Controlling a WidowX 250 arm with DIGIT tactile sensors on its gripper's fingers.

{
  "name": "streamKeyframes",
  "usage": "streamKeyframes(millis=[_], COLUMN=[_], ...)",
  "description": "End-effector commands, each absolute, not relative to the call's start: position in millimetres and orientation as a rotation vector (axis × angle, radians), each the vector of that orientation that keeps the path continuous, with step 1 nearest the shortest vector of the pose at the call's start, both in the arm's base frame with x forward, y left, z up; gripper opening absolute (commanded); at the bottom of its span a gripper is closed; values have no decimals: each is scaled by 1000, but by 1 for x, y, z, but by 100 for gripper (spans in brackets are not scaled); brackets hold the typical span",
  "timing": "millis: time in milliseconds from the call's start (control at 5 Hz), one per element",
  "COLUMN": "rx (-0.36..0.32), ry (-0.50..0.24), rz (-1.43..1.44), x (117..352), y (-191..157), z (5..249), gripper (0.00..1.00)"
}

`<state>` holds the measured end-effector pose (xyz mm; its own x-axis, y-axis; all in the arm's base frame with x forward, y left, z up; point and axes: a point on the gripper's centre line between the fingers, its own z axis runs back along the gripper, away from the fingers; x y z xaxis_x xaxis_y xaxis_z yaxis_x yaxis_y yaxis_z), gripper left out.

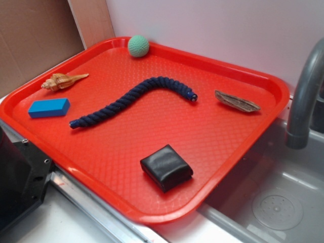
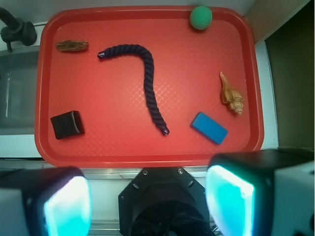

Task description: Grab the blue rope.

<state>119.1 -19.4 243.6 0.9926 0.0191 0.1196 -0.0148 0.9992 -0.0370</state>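
Navy rope: I see the blue rope [image 2: 148, 78] curving across the middle of the red tray [image 2: 123, 147], untouched.
Jaws: my gripper [image 2: 147, 196] hangs spread wide, holding nothing, off the tray's near edge.

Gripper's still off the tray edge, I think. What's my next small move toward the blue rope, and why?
Probably move forward over the tray toward the blue rope. In the wrist view the fingers sit wide apart, outside the tray's near rim, holding nothing. The rope's straight stretch lies clear of the blue block, so aim there.
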Motion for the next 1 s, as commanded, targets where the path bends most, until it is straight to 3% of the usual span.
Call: streamKeyframes(millis=[0, 400, 600, 800], rx=[-36, -47, 19, 110], ry=[-120, -115, -86, -71], rz=[17, 142, 205, -52], x=[119, 204, 242, 290], y=[-19, -10, 1, 14], z=[244, 248, 233, 187], gripper=[100, 100, 100, 100])
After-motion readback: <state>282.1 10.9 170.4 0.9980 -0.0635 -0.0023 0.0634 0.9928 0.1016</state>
